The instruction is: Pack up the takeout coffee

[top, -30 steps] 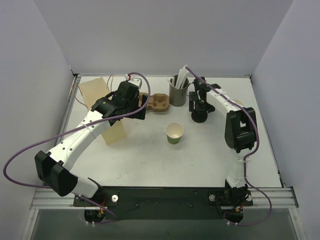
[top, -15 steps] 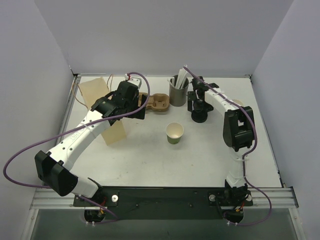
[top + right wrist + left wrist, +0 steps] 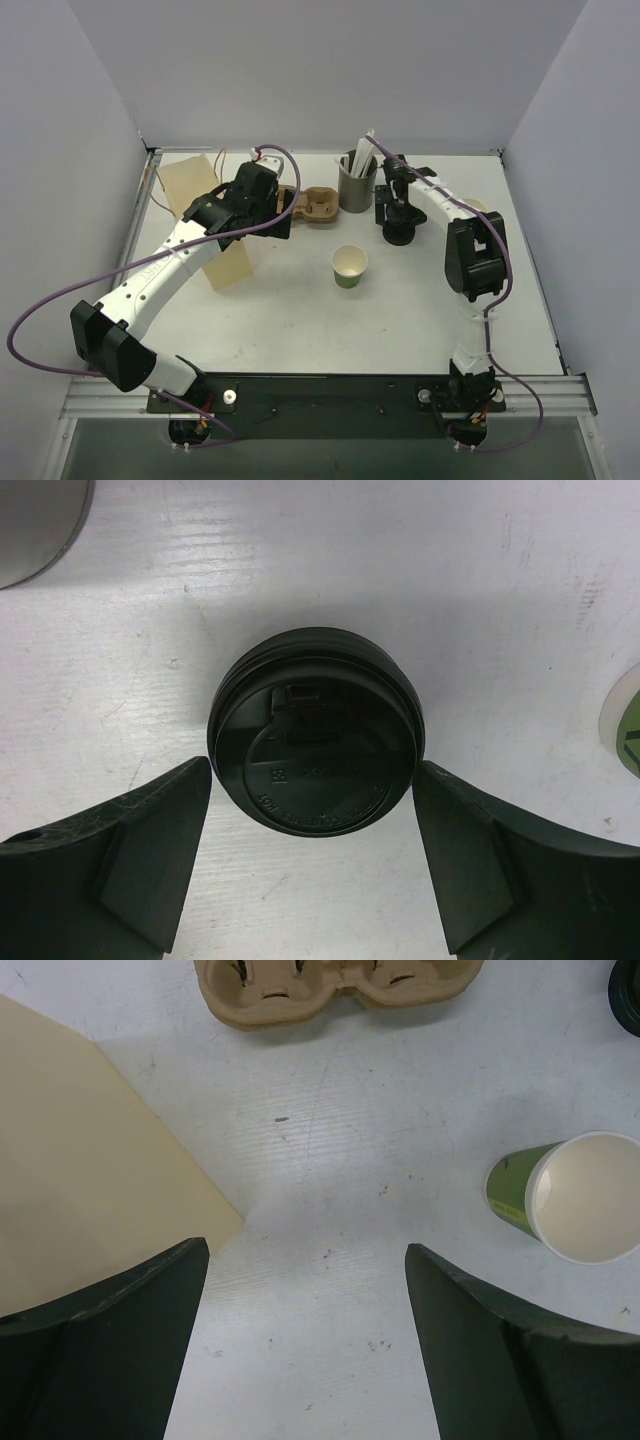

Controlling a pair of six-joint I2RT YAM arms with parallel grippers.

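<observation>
Your right jaws flank the black lid (image 3: 315, 745) flat on the worktop (image 3: 300, 310), grip impossible to tell, presumably to cap the open green cup (image 3: 350, 265) standing mid-worktop, while your left jaws hang wide, empty, near the paper bag (image 3: 80, 1160).

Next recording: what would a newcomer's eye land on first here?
The round black plastic lid lying flat on the white table, between the fingers of the right gripper. Next, the small green paper cup standing open mid-table, and the brown cardboard cup carrier beyond it.
</observation>
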